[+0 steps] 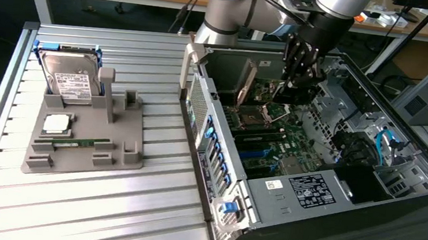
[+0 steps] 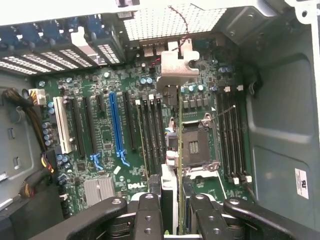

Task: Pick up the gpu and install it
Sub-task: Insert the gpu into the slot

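The end effector [image 2: 176,207] grips the gpu [image 2: 172,145] edge-on between its fingers [image 2: 147,215], held upright over the motherboard [image 2: 105,135] inside the open case [image 1: 309,186]. "DELL" is printed white on the board. On the tabletop [image 1: 75,201], a hard drive [image 1: 68,81] stands in a grey holder [image 1: 88,144], its label unreadable.

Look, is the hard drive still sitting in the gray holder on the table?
Yes, the hard drive stands upright in the gray holder, away from the open computer case.
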Tool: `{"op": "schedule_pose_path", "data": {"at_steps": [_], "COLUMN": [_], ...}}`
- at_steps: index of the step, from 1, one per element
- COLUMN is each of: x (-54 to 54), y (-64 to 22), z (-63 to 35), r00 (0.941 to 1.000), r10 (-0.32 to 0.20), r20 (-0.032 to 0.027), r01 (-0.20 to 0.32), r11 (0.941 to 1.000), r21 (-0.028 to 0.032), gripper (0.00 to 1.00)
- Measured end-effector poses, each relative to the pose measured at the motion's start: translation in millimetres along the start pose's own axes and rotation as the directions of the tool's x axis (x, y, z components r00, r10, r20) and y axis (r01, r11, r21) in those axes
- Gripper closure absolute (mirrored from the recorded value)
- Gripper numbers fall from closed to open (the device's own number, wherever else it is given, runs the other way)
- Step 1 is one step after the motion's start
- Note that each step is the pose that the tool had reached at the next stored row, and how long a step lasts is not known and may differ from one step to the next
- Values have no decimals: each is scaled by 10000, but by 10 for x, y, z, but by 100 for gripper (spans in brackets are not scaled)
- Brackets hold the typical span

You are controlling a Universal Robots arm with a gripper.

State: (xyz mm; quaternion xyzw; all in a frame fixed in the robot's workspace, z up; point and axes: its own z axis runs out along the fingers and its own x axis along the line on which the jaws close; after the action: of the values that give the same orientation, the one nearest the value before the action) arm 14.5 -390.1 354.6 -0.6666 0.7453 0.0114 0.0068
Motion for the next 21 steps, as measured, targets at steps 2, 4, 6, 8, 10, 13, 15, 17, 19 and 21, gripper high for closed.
{"op": "schedule_pose_path", "data": {"at_steps": [2, 4, 6, 8, 10, 13, 15, 17, 19, 21], "x": [0, 0, 0, 0, 0, 0, 4, 11, 20, 31], "y": [0, 0, 0, 0, 0, 0, -1, -2, -2, -4], "z": [3, 6, 7, 7, 7, 7, 10, 10, 12, 14], "r00": [9989, 9957, 9916, 9913, 9913, 9913, 9913, 9913, 9913, 9913], "r10": [-462, -923, -1295, -1313, -1314, -1314, -1314, -1314, -1314, -1314], "r20": [-3, -6, -9, -9, -8, -8, -5, -8, -9, -8], "r01": [462, 923, 1295, 1313, 1314, 1314, 1314, 1314, 1314, 1314], "r11": [9989, 9957, 9916, 9913, 9913, 9913, 9913, 9913, 9913, 9913], "r21": [-11, -23, -33, -34, -34, -34, -33, -34, -34, -34], "gripper": [73, 73, 73, 73, 73, 73, 73, 73, 73, 73]}}
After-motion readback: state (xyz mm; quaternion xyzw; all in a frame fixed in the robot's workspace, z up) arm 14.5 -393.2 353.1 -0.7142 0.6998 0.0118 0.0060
